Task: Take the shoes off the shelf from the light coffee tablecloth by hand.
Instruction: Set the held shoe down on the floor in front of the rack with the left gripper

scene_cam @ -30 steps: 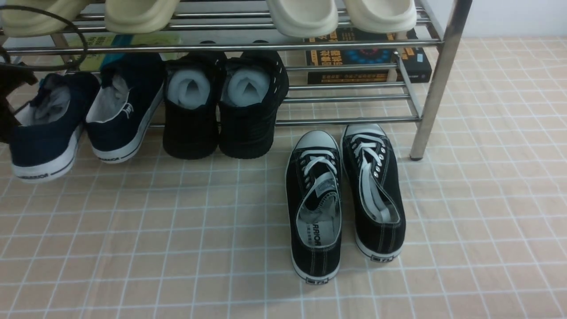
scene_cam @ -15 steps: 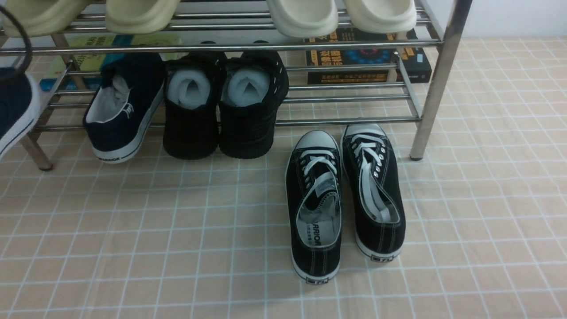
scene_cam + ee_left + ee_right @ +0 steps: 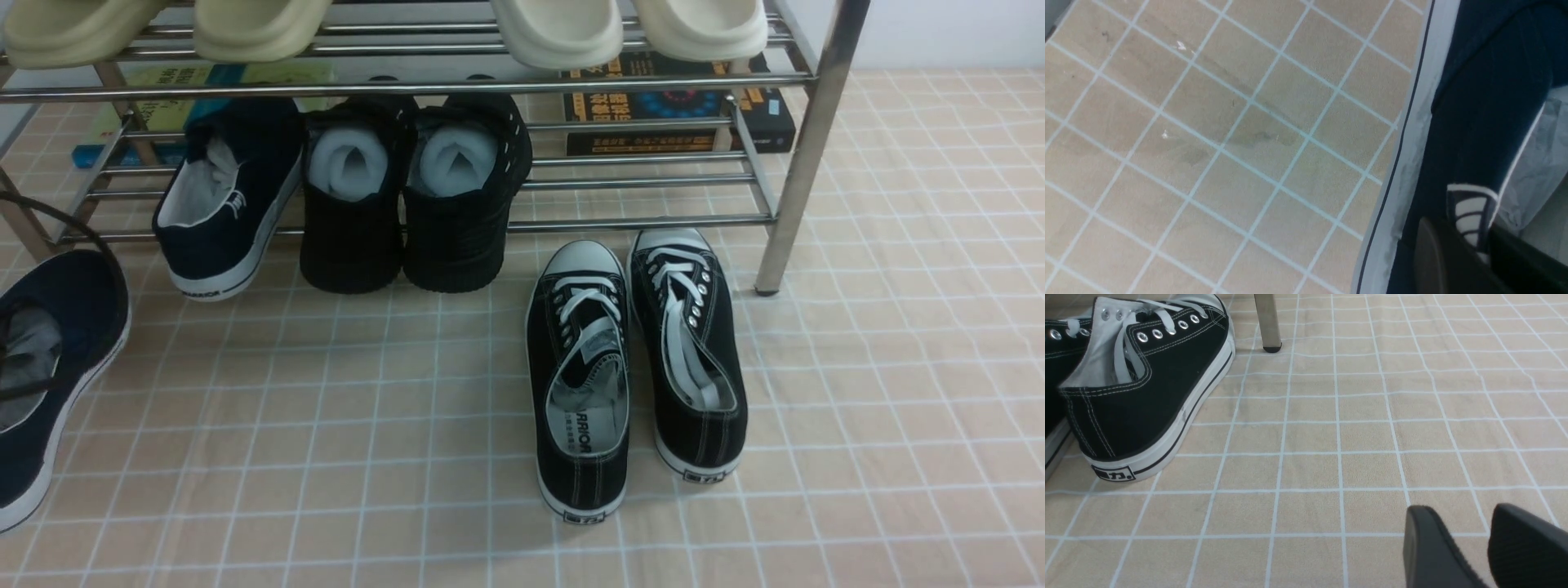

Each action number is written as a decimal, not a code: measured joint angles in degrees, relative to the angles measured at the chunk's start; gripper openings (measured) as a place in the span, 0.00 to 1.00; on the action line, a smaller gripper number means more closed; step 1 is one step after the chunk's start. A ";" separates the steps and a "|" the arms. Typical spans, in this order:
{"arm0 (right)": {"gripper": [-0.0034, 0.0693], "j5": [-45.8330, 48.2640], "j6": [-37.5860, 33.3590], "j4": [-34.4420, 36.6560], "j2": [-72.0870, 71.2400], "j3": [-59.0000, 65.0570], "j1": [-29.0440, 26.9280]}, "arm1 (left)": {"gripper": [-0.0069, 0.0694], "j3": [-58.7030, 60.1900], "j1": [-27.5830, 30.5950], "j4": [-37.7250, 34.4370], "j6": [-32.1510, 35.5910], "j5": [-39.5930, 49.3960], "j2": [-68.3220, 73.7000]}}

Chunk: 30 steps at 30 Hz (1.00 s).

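The left gripper (image 3: 1466, 234) pinches the side wall of a navy slip-on (image 3: 57, 367) beside its striped tab, jaws narrow on the canvas. The shoe is off the shelf (image 3: 807, 155), at the left side of the light coffee tablecloth (image 3: 367, 425). Whether its sole touches the cloth cannot be told. The second navy slip-on (image 3: 220, 204) sits on the shelf's lower tier, heel jutting past the front bar, just beside black foam-stuffed shoes (image 3: 408, 196). Black lace-up sneakers (image 3: 637, 367) lie on the cloth before the shelf's right front leg. The right gripper (image 3: 1461, 514) hangs low over bare cloth near the sneakers, jaws apart, holding nothing. Pale slippers (image 3: 555, 33) line the upper tier.
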 joint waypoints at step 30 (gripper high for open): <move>0.38 0.00 0.00 0.00 0.00 0.00 0.00 | 0.13 -21.68 0.00 -8.76 8.94 11.60 10.87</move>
